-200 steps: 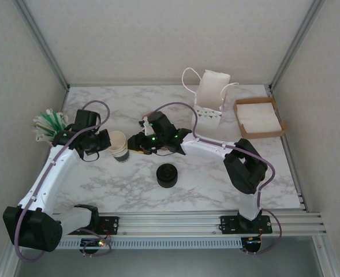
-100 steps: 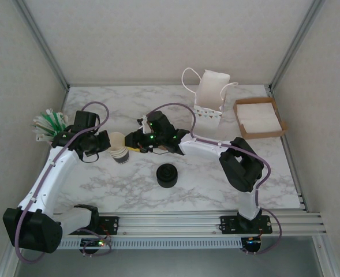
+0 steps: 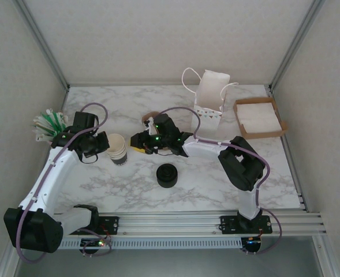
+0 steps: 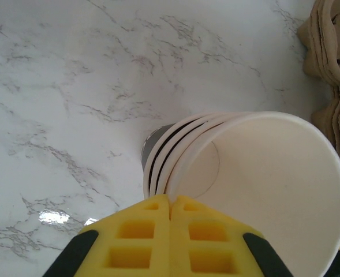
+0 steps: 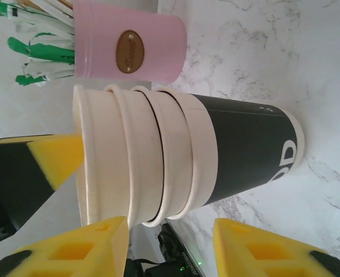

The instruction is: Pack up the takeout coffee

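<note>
Top external: open table (image 3: 204,190) was seen before the cup stack (image 3: 118,149), whose top cup (image 4: 262,184) was pinched at the rim by the left gripper (image 4: 170,202); the right gripper (image 5: 170,231) was part open beside it. A black round pile (image 3: 167,175) was set rightward, a pink pot (image 5: 129,49) leftward.

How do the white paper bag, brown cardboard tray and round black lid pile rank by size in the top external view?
White paper bag and brown cardboard tray: alike, unranked.
Round black lid pile: smallest.

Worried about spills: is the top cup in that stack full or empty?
Empty: the top cup shows a bare cream bottom, no liquid.
</note>
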### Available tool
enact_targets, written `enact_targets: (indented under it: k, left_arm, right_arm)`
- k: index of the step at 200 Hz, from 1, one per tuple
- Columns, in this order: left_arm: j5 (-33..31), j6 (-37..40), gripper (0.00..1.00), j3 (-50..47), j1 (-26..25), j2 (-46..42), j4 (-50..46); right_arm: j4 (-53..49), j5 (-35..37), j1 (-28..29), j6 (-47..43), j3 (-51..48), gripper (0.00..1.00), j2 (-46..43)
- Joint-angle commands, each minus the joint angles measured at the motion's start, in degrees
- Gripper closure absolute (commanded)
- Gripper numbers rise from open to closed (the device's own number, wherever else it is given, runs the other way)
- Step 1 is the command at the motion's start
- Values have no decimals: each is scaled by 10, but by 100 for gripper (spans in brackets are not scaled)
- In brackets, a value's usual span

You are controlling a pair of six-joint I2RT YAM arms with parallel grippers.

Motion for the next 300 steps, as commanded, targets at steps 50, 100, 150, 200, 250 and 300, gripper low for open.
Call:
enact_targets:
  k: [50,100,150,200,250,300]
  left_arm:
    - [10,4,100,-4,8,-10,6]
    - [10,5,100,-4,10,-7,7]
    - [11,4,100,-5,11,-7,9]
    - [15,4,100,-9,12,-6,12]
    - [37,0,100,-11,12,-8,20]
    - [60,-5,100,-18,22,-17,28]
  right_arm:
    - [61,-27,0,33,10,58,10]
    - [68,-33,1,40,13,58,23]
    - [79,-41,4,50,22,59,38]
    - [87,-46,8,58,32,59,52]
    - [80,-44,10,61,37,59,69]
    - [61,-38,10,54,37,59,66]
